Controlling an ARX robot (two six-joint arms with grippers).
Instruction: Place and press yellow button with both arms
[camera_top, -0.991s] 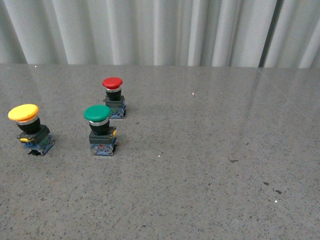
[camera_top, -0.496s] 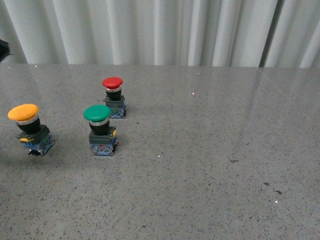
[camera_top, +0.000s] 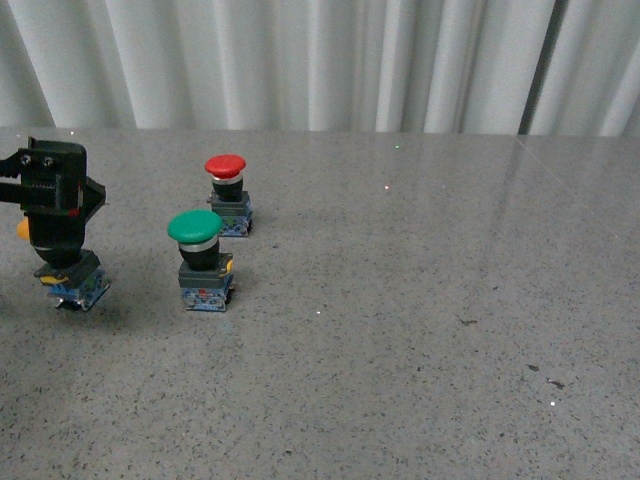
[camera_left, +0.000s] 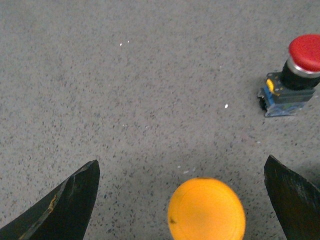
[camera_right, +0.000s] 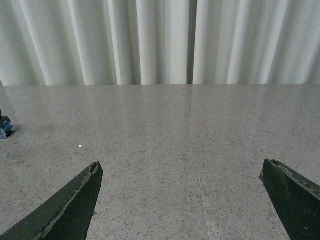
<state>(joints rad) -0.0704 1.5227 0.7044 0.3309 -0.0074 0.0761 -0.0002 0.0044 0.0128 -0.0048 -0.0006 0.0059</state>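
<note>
The yellow button stands upright at the table's left side. In the front view only its blue-grey base (camera_top: 76, 286) and a sliver of yellow cap show, because my left gripper (camera_top: 57, 225) hangs right over it. The left wrist view looks down on the yellow cap (camera_left: 206, 210), which lies between the two spread black fingers of the left gripper (camera_left: 181, 162); the fingers stand well apart from the cap on either side. My right gripper (camera_right: 181, 165) is open over bare table, holds nothing, and is out of the front view.
A green-capped button (camera_top: 200, 255) stands just right of the yellow one, and a red-capped button (camera_top: 226, 192) stands behind it, also seen as the red button (camera_left: 295, 75). The grey speckled table (camera_top: 420, 300) stretches to the right. White curtains (camera_top: 320, 60) close the back.
My left gripper has come in from the left edge and now hangs over the yellow button, covering its cap in the front view. The buttons have not moved.
</note>
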